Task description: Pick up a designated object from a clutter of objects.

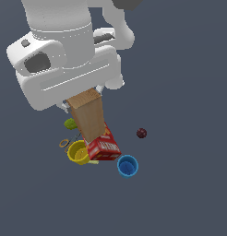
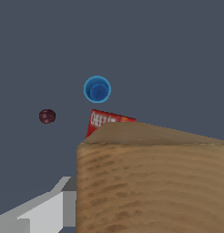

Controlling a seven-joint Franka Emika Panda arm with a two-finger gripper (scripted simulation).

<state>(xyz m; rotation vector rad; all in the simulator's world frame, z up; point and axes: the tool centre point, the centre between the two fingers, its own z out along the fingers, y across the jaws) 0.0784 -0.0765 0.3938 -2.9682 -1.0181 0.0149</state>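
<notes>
The tan-brown block [image 1: 89, 115] stands tall and tilted under my hand, and it fills the near part of the wrist view [image 2: 150, 182]. My gripper [image 1: 84, 99] is shut on its upper end. One grey finger [image 2: 45, 209] presses on the block's side; the other finger is hidden. The block's lower end overlaps the red printed box [image 1: 105, 146], and I cannot tell whether it is off the floor. The red box also shows past the block in the wrist view [image 2: 104, 121].
A yellow cup [image 1: 79, 152] sits at the red box's left in the exterior view, with thin rings [image 1: 64, 143] and a small green item [image 1: 70, 123] beyond it. A blue cup [image 1: 128, 166] [image 2: 97, 89] and a dark red ball [image 1: 141, 133] [image 2: 47, 116] lie to the right.
</notes>
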